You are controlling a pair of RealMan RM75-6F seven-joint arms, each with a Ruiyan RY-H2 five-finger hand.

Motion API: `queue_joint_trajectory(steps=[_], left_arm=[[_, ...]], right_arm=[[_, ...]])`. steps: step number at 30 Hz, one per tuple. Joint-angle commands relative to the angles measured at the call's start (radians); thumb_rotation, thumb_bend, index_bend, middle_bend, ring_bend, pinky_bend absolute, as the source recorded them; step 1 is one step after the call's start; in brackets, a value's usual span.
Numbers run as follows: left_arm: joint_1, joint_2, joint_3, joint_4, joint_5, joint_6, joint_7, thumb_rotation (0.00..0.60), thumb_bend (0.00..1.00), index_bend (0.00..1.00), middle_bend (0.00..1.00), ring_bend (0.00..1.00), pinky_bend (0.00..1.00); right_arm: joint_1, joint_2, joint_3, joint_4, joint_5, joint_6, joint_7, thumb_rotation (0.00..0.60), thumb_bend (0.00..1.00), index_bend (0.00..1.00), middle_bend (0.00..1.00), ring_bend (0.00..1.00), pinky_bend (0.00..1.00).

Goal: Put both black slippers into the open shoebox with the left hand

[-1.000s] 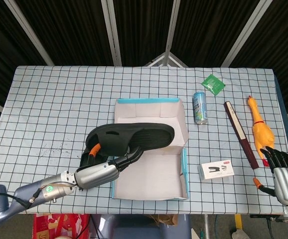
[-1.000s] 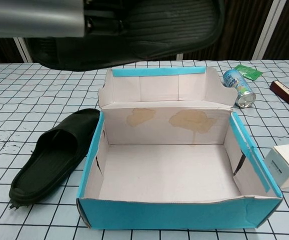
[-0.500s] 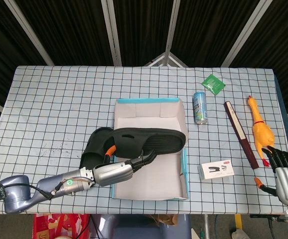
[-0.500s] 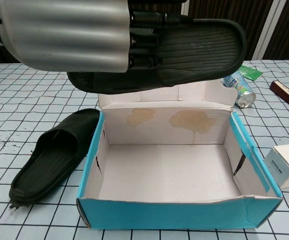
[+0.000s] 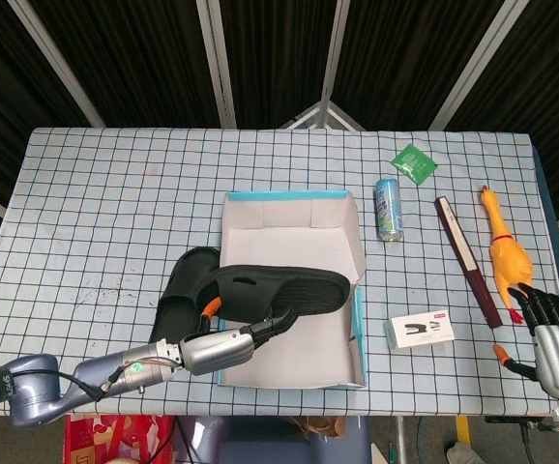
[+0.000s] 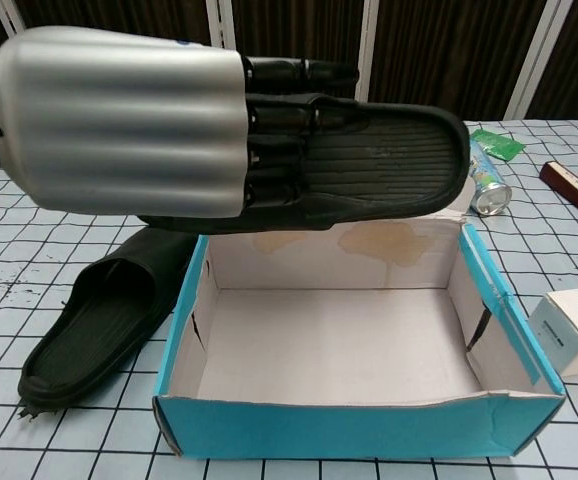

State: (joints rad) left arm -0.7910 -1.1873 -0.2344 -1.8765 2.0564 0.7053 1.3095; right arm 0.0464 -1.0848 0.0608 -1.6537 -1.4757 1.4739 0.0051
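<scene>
Left hand (image 5: 223, 345) grips one black slipper (image 5: 284, 288) over the shoebox (image 5: 294, 362), apparently unreleased; second slipper (image 6: 104, 315) waits at nine o'clock.

head view looks steeply down from high; chest view sits low, close, level; both share the shoebox (image 5: 294, 290).

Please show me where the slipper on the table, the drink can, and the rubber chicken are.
slipper on the table (image 6: 94, 330), chest view, on its ribbed insole.
drink can (image 5: 388, 208), head view, on the middle of its side.
rubber chicken (image 5: 508, 253), head view, on its yellow body.
</scene>
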Motion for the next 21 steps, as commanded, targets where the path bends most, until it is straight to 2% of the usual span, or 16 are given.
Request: queue_joint_trajectory(steps=[1,21], left_arm=[[-0.014,-0.02,-0.008,0.015,-0.015,-0.023,0.011,0.6,0.53,0.48,0.4,0.0,0.07],[-0.097,-0.147,-0.028,0.146,-0.063,-0.064,0.032,0.6,0.53,0.49,0.41,0.0,0.07]], right_arm=[[0.0,0.0,0.001,0.001,0.001,0.0,0.003,0.6,0.26,0.15,0.12,0.12,0.1],[-0.001,0.004,0.004,0.008,0.008,-0.002,0.023,0.6,0.26,0.15,0.12,0.12,0.1]])
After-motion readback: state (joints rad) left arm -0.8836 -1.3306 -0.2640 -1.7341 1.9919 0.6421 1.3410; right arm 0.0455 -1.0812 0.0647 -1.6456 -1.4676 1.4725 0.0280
